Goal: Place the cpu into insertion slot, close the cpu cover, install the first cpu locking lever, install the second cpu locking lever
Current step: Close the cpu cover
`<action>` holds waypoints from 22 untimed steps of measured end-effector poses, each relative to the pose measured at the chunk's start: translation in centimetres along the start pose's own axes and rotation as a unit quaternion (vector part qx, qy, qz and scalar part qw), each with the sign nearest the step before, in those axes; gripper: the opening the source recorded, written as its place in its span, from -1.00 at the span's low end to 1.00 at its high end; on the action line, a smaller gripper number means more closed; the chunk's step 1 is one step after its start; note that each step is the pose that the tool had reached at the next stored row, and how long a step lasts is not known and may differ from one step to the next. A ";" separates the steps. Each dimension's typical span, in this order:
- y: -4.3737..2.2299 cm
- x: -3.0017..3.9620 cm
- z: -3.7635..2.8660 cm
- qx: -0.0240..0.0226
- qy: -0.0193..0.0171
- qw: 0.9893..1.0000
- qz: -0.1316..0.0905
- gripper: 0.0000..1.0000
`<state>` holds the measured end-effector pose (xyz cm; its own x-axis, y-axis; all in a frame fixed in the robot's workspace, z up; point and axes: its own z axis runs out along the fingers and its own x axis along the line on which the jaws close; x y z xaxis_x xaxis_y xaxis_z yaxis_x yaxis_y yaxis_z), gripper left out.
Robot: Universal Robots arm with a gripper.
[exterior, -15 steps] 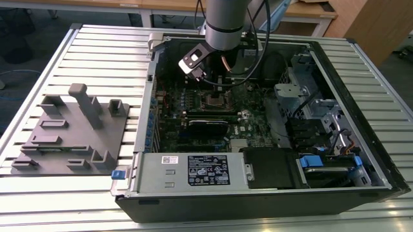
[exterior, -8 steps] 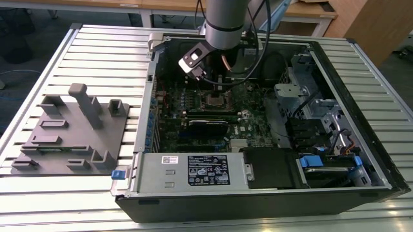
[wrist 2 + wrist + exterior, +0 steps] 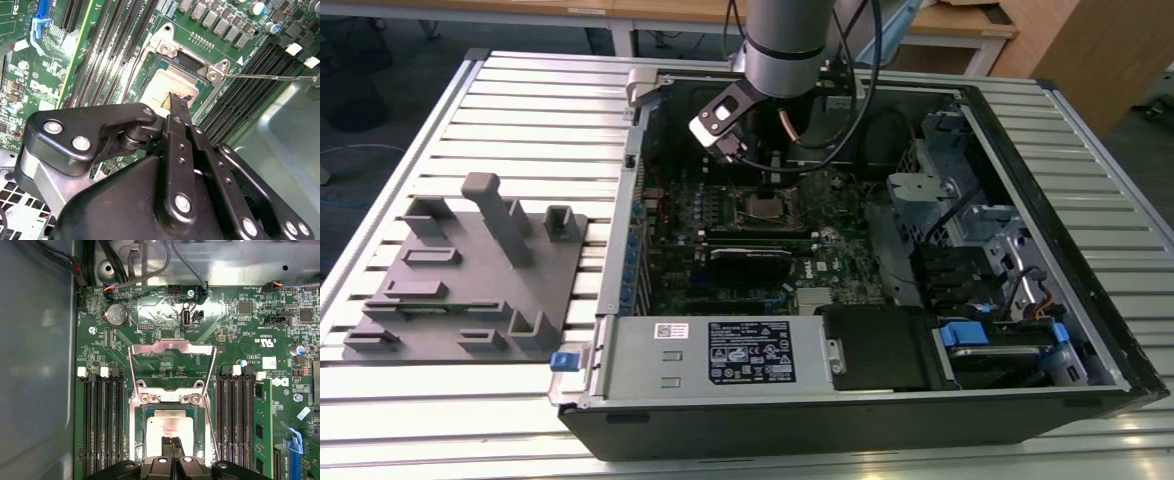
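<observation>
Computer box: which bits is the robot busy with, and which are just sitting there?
Job things: gripper, cpu, insertion slot, cpu cover, locking lever.
Just sitting there: silver power-supply box, grey plastic tray, round battery.

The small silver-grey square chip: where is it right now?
In the first wrist view the chip lies in the metal-rimmed socket on the green motherboard, between black memory slots, at the gripper.

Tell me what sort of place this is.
Probably a robotics lab or workshop bench: a robot arm reaches into an open desktop computer case that lies on a slatted metal table, with a grey fixture block beside it and wooden desks behind.
</observation>
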<state>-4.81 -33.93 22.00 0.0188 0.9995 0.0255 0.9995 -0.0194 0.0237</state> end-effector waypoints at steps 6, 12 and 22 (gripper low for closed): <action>0.00 0.00 -0.01 0.000 0.000 1.000 0.000 -0.80; 0.00 -0.01 -0.07 0.000 0.000 1.000 0.000 -0.80; 0.02 0.02 -0.77 0.000 0.000 1.000 0.000 -0.80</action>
<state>-4.81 -33.94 22.77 0.0188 0.9995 0.0254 0.9995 -0.0194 0.0236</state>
